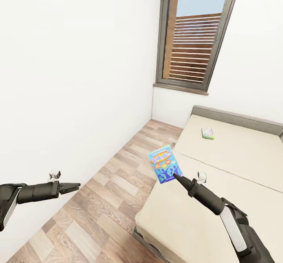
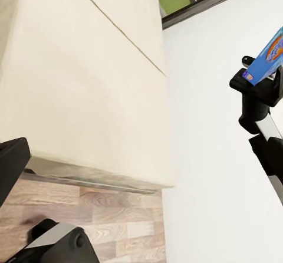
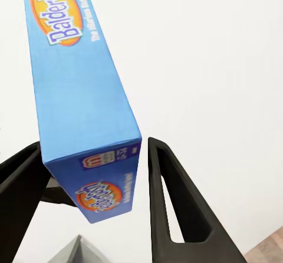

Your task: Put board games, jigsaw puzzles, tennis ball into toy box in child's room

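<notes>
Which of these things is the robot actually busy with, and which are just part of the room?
Part of the job:
- blue board game held in the right pincer
- second board game lying on the bed

Just there:
- window
- wood floor

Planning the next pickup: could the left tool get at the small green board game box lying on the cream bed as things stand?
Probably not: the left tool hangs over wood floor, and the green board game box lies far across the cream bed.
</notes>
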Tool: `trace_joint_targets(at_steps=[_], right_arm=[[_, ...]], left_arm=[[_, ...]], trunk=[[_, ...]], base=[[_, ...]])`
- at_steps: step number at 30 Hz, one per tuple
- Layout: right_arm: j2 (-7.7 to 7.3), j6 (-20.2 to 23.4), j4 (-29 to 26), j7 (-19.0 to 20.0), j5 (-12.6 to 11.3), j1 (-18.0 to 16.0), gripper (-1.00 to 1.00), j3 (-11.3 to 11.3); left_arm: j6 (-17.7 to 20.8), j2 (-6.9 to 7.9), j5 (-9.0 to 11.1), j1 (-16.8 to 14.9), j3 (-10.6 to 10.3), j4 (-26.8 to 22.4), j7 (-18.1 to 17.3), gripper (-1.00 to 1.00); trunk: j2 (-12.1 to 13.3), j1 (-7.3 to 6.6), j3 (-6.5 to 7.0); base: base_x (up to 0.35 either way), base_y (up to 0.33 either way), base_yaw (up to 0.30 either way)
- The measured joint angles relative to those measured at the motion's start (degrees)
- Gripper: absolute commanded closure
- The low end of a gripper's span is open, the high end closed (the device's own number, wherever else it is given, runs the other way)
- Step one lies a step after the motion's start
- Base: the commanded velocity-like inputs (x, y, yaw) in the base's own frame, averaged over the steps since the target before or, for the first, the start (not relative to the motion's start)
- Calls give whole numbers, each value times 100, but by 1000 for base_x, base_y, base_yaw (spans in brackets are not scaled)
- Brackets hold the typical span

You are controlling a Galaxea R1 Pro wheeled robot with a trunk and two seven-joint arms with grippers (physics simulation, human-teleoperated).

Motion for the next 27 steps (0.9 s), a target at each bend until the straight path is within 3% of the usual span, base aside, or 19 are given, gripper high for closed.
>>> trace_joint_targets(at_steps=[6, 12, 19, 20, 22, 27], right_arm=[[15, 0, 1, -153, 9, 1, 100, 12], [34, 29, 5, -602, 23, -4, 100, 75], [55, 101, 6, -1733, 41, -6, 100, 97], [60, 171, 8, -2126, 82, -5, 100, 144], [65, 269, 5, -2523, 88, -5, 100, 291], [71, 364, -7, -3090, 75, -9, 100, 677]], left_arm=[[-2, 0, 1, 0, -1, 0, 0, -100], [-3, 0, -5, 0, 0, -1, 0, -100], [-3, 7, -6, 3, 5, -1, 0, -100], [-3, 11, -8, 3, 10, -1, 0, -100], [-3, 14, -7, 3, 13, -1, 0, -100], [-7, 16, -6, 2, 16, -1, 0, -100]], trunk=[[0, 0, 51], [0, 0, 102], [1, 0, 161], [1, 0, 169], [1, 0, 186], [1, 0, 229]], base=[[0, 0, 162], [0, 0, 162], [0, 0, 163], [0, 0, 165], [0, 0, 165], [0, 0, 166]])
